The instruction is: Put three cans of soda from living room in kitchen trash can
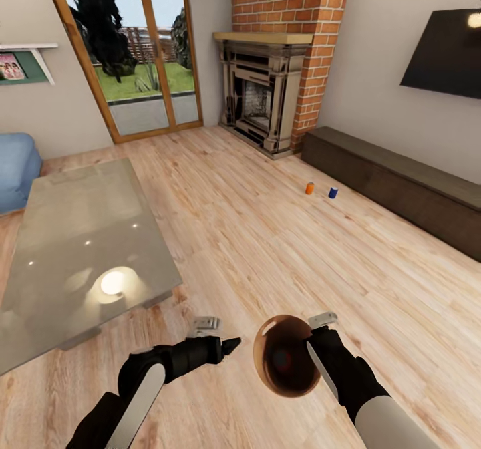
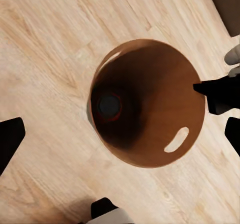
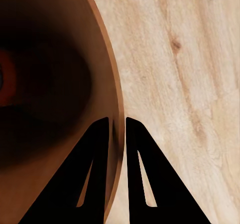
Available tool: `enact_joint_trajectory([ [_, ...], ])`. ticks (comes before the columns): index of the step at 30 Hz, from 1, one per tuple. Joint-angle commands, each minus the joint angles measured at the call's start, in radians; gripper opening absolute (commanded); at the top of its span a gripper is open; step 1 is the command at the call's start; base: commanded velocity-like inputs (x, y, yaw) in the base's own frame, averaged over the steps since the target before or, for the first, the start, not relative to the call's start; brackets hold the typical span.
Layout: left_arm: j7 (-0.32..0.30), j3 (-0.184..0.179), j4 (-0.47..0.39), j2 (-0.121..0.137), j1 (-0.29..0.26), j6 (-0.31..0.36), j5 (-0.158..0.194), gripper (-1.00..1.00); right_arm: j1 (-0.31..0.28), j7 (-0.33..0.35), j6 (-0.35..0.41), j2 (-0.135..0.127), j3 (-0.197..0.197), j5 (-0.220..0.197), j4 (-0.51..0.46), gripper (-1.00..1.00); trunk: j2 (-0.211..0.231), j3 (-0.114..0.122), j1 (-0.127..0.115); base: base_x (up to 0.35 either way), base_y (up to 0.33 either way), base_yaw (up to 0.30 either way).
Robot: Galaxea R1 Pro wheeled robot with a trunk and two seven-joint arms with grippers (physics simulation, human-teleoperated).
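Low at 6 o'clock, the right gripper (image 3: 116,126) is clamped on the bin (image 1: 288,363) rim, one finger inside, one outside; a can (image 2: 109,106) lies at its bottom. Left gripper (image 1: 227,346), just at 9 o'clock of the bin: grip state unclear. Orange can (image 1: 309,188) and blue can (image 1: 333,193) stand on the floor (image 1: 267,248) toward 1 o'clock, well apart.

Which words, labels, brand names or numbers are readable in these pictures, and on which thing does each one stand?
No text can be read in any view.
Orange can and blue can: too small to show any label.
Picture on the wall shelf: blurred, no words legible.
Trash can: plain, no marking.
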Motion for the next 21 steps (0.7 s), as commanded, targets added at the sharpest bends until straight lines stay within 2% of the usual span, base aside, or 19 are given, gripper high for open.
enact_joint_trajectory([
  [1,0.001,0.005,0.006,0.001,0.0,-0.001,0.0,1.0,0.0,0.004,0.0,0.0,0.0,0.0,0.0,-1.0,0.0,0.002,0.0,0.0,0.0,0.0],
  [5,0.012,0.023,0.058,0.002,-0.001,-0.01,-0.004,1.0,0.0,0.004,0.0,0.0,0.0,0.0,0.0,-1.0,0.0,0.007,0.0,0.0,0.0,0.0],
  [9,0.032,0.027,0.103,0.001,-0.002,-0.018,-0.006,1.0,0.0,0.005,0.0,0.0,0.0,0.001,0.0,-1.0,0.0,0.013,0.0,0.0,0.0,0.0],
  [13,0.088,0.028,0.178,-0.004,-0.003,-0.053,-0.008,1.0,0.0,0.005,0.0,-0.001,0.0,0.002,0.0,-1.0,0.0,0.019,0.0,0.0,0.0,0.0],
  [16,0.156,0.024,0.26,-0.006,-0.003,-0.093,-0.01,1.0,0.0,0.005,0.0,-0.001,0.0,0.003,0.0,-1.0,0.0,0.023,0.0,0.0,0.0,0.0],
  [21,0.19,0.02,0.349,-0.008,-0.004,-0.142,-0.01,1.0,0.0,0.005,0.0,-0.002,0.0,0.003,0.0,-1.0,0.0,0.03,0.0,0.0,0.0,0.0],
])
